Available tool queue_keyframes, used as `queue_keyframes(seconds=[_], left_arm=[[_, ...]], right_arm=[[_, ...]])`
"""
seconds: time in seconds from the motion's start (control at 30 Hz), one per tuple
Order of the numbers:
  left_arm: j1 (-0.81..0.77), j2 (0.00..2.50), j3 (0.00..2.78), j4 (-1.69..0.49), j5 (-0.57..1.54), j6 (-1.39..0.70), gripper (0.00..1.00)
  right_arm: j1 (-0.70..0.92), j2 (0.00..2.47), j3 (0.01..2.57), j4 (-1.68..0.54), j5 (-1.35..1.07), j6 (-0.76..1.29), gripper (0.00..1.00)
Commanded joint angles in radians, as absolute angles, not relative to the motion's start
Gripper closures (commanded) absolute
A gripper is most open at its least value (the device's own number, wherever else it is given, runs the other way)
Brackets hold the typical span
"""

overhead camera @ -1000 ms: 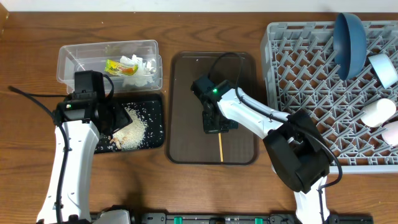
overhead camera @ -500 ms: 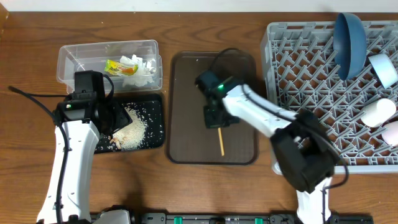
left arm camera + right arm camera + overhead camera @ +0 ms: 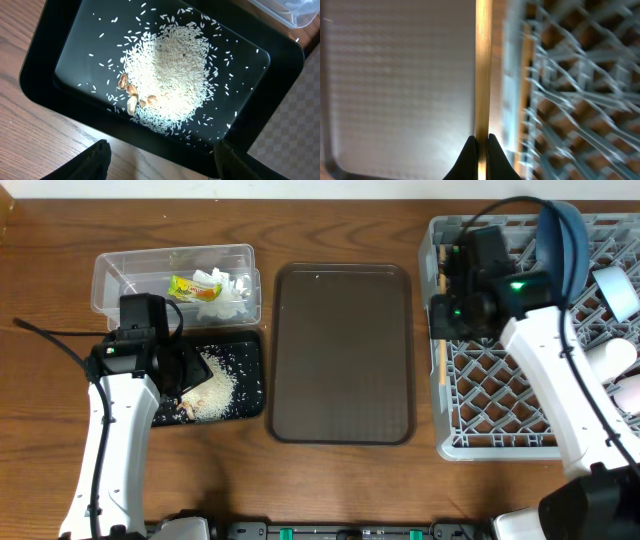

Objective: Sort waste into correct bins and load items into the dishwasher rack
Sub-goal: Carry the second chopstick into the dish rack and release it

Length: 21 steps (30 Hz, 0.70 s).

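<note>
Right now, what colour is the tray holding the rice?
Black; the tray shows best in the left wrist view.

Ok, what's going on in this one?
The right gripper is shut on one chopstick, holding it over the left edge of the dishwasher rack, where the blue plate already stands. The left gripper hovers open over the black tray of rice scraps. The tissue and wrapper lie in the clear box.
</note>
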State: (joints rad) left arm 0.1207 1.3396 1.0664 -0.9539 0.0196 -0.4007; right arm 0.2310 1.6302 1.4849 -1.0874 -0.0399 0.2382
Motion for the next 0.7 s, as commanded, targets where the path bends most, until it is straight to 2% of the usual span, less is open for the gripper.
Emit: queue_keyframes(seconds=[0.0,0.2,0.57,0.67], left_arm=[[0.124,1.326,1.055,-0.957,0.014,-0.414,0.30],[0.124,1.326,1.055,-0.957,0.015,-0.414,0.30],[0.124,1.326,1.055,-0.957,0.015,-0.414,0.30],[0.124,1.326,1.055,-0.957,0.014,-0.414,0.30]], right_arm=[[0.172,1.653,1.479,-1.119,-0.027,0.146,0.99],[0.123,1.728,1.449,-1.144,-0.027,0.121,0.99],[0.139,1.902,1.444,-1.138,-0.061,0.118,0.98],[0.139,1.922,1.444,-1.138,-0.065,0.118,0.93]])
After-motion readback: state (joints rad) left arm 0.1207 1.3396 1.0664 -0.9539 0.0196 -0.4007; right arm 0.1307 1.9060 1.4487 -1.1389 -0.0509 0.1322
